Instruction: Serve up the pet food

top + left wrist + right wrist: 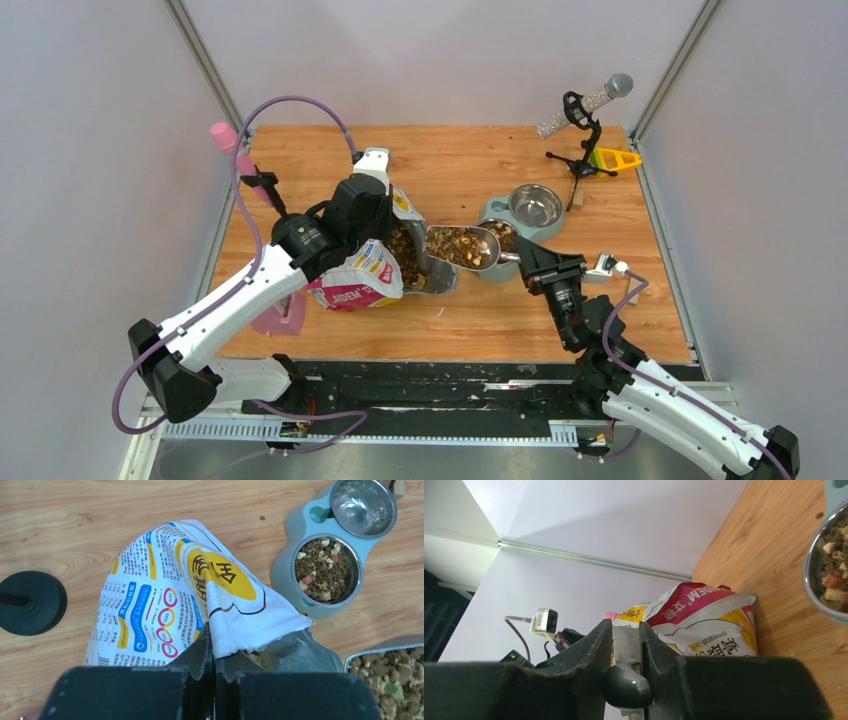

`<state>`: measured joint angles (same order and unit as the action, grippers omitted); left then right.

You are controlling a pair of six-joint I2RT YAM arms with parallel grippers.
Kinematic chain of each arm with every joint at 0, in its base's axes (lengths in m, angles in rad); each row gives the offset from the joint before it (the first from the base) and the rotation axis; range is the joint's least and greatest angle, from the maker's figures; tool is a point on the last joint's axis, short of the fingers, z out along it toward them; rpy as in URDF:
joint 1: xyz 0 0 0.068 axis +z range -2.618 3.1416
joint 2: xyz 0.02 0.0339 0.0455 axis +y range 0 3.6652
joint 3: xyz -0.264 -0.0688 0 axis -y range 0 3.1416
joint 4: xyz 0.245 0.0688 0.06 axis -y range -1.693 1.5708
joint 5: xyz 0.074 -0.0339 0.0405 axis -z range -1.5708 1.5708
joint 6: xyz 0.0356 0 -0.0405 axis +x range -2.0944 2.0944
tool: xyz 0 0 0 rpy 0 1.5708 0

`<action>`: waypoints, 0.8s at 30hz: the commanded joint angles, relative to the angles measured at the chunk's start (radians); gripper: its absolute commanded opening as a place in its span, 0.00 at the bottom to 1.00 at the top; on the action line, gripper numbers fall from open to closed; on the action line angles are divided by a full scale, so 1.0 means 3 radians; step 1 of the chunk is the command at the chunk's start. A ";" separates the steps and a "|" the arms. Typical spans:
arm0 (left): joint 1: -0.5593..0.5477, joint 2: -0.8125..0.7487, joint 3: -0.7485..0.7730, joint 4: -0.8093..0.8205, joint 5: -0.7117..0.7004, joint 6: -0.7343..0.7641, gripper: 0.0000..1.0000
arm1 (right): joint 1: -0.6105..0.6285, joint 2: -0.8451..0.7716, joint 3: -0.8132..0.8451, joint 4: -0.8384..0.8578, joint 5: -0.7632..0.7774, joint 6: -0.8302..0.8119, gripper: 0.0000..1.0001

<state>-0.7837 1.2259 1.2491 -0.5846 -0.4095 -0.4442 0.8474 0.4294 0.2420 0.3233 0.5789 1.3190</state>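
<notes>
Right gripper (625, 626) clamped on scoop (492, 258) handle — left gripper (212, 650) pinching bag (160, 595) rim; pet food (455, 245) heaped brown-tan in scoop

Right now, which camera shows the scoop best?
Top external: it shows the whole scoop, heaped with kibble, from above. Left wrist catches only a corner of it, at the frame edge. Right wrist sees just its handle, shut in the right tool.
</notes>
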 commanded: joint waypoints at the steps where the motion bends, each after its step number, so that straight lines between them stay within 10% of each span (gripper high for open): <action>1: -0.0008 -0.0159 0.0140 0.0559 -0.0137 -0.0055 0.00 | -0.0017 -0.0063 0.0120 0.0041 0.0243 0.0164 0.00; 24: -0.0007 -0.0113 0.0157 0.0530 -0.0138 -0.0069 0.00 | -0.0023 0.0155 0.0299 0.0015 0.0089 0.0416 0.00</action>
<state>-0.7837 1.2274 1.2491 -0.5827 -0.4129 -0.4442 0.8455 0.4686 0.2596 0.2428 0.5957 1.4059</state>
